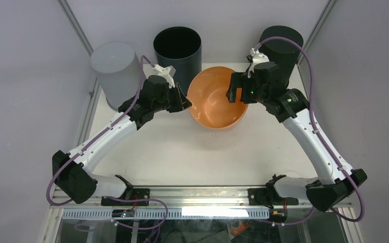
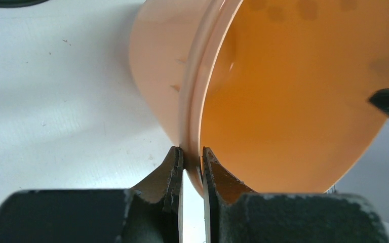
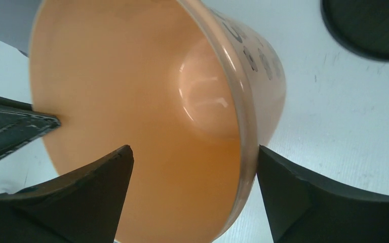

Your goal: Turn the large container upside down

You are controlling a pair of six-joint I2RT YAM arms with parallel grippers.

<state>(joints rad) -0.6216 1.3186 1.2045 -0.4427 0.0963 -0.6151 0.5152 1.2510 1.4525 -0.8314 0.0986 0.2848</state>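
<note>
The large container (image 1: 215, 98) is an orange bowl, held tilted above the white table with its mouth facing the near side and upward. My left gripper (image 1: 187, 104) is shut on the bowl's left rim; in the left wrist view the rim (image 2: 195, 121) sits pinched between the two fingers of the gripper (image 2: 192, 154). My right gripper (image 1: 235, 88) stands open astride the right rim. In the right wrist view that gripper (image 3: 195, 152) has one finger inside the bowl (image 3: 131, 91), well off the wall, and the other finger just outside, against the rim.
A grey cylinder (image 1: 115, 73) stands at the back left, just behind the left arm. An open black cylinder (image 1: 177, 50) stands behind the bowl. Another black cylinder (image 1: 281, 45) stands behind the right gripper. Slanted frame posts flank the table.
</note>
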